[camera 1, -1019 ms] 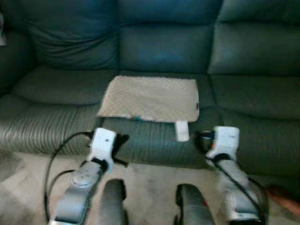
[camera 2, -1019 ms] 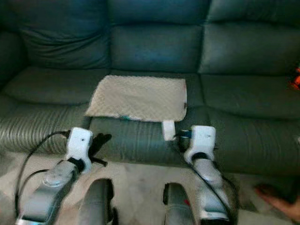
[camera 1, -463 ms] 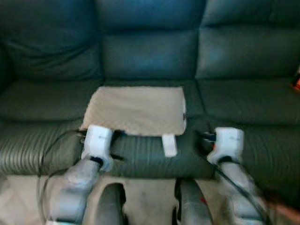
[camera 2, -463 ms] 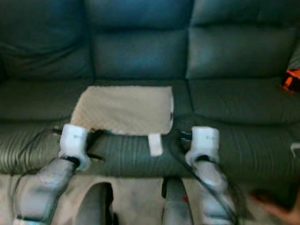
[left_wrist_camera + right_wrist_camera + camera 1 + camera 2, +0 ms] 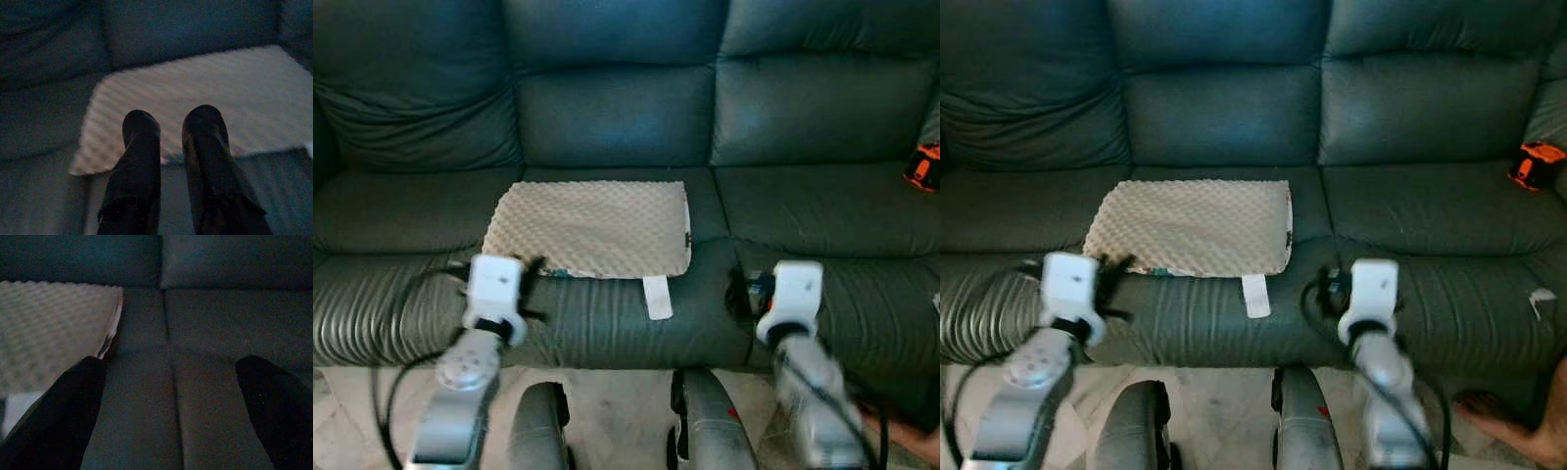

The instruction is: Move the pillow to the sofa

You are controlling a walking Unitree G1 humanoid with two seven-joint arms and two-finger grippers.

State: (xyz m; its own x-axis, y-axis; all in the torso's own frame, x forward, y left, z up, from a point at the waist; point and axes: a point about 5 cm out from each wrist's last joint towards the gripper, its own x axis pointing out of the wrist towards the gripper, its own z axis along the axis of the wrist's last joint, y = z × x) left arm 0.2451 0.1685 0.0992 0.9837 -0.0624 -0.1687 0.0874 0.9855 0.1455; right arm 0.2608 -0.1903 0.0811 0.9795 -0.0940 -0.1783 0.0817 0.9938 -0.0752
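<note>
The left gripper [image 5: 168, 129] has its jaws narrow, the two black fingers almost side by side with a slim gap, holding nothing. It hangs just in front of the near left corner of the pillow [image 5: 590, 227], aimed forward and slightly down at it. The right gripper [image 5: 171, 396] has its jaws wide, also empty, and points at bare seat leather just right of the pillow's right edge.

The pillow, beige and dimpled, lies flat on the middle seat of the dark green sofa [image 5: 803, 206], its long axis running left to right. A white tag [image 5: 657, 297] hangs from its near edge over the seat front. Both arms sit low before the seat front, one at each side of the pillow; the left is the nearer.

Far right on the sofa lies a small orange object [image 5: 1535, 164], well apart from the pillow. The pillow looks already placed.
</note>
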